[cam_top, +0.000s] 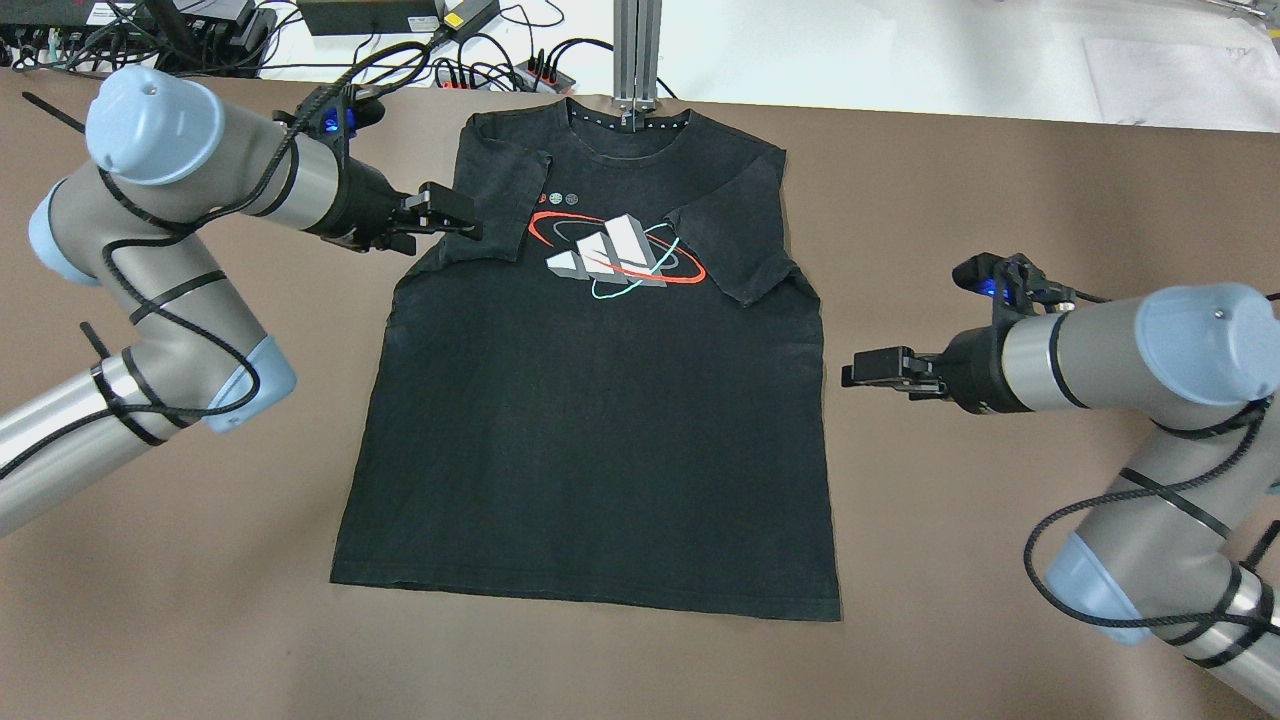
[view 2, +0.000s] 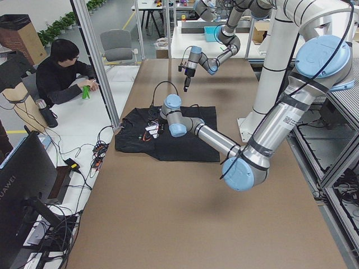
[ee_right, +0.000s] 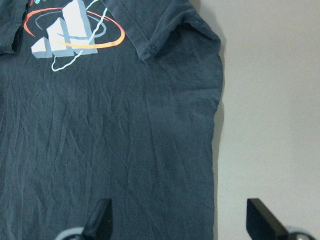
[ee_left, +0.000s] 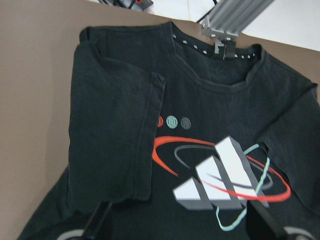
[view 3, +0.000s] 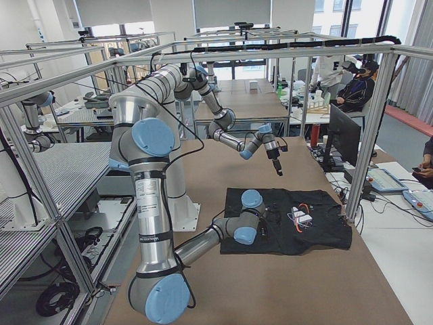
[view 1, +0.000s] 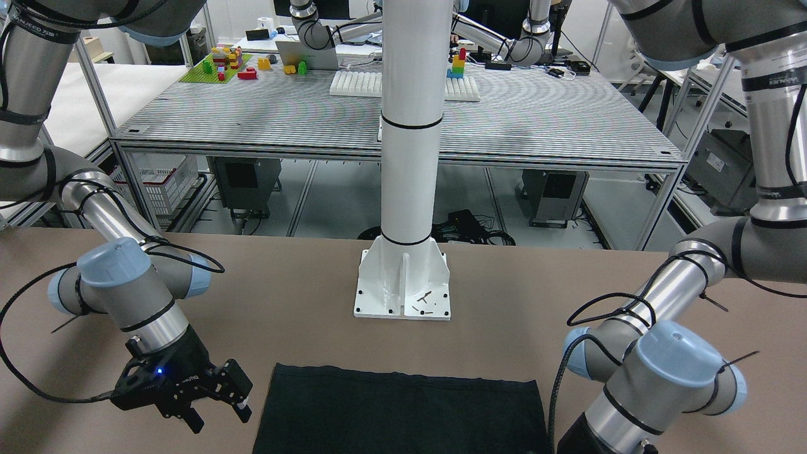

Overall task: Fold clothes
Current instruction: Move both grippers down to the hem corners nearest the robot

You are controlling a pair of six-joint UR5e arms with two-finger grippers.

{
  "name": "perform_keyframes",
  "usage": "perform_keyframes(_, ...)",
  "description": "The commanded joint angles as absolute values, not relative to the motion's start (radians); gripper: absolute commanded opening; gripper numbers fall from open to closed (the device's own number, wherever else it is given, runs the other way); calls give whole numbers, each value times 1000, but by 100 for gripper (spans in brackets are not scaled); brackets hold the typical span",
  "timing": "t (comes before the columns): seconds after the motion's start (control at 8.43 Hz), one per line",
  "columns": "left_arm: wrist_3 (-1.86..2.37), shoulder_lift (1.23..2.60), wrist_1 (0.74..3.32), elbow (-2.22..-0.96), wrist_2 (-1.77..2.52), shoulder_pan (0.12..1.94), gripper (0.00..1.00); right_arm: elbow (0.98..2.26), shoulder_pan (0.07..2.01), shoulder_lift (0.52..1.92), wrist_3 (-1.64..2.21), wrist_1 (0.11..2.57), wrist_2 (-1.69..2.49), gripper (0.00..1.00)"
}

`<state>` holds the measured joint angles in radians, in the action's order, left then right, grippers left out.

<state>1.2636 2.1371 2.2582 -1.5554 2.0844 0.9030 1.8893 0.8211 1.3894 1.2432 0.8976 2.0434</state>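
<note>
The black T-shirt (cam_top: 590, 440) lies flat on the bench (cam_top: 1000, 170), print up, collar at the far edge, both sleeves folded inward. The left gripper (cam_top: 466, 218) is above the left sleeve, jaws open. The right gripper (cam_top: 850, 373) is just beside the shirt's right edge, jaws open.

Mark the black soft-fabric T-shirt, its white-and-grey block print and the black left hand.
black soft-fabric T-shirt (cam_top: 590, 430): overhead view, belly fabric.
white-and-grey block print (cam_top: 603, 250): overhead view, middle block.
black left hand (cam_top: 464, 216): overhead view, between fingertips.
</note>
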Motion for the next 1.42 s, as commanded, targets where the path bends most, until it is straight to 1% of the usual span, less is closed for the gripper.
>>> perform_keyframes(0.0,1328,1926,2287,-1751,2105,836,94,1956,809,1573,1418,708,2110,94)
perform_keyframes(0.24,1338,1800,2318,-1845,2114,828,94,1933,743,1624,1532,583,2118,94)
perform_keyframes(0.47,1333,1720,2385,-1850,2064,798,94,1921,651,1631,1536,577,2094,94)
perform_keyframes(0.71,1341,1659,2457,-1850,1963,703,94,1916,583,1617,1532,575,2060,94)
perform_keyframes(0.95,1396,1652,2468,-1850,1861,625,94,1876,552,1582,1516,575,2033,94)
perform_keyframes(1.07,1396,1635,2470,-1851,1859,624,94,1823,549,1521,1511,577,2033,94)
perform_keyframes(1.31,1396,1612,2502,-1850,1859,623,94,1763,538,1500,1478,578,2031,94)
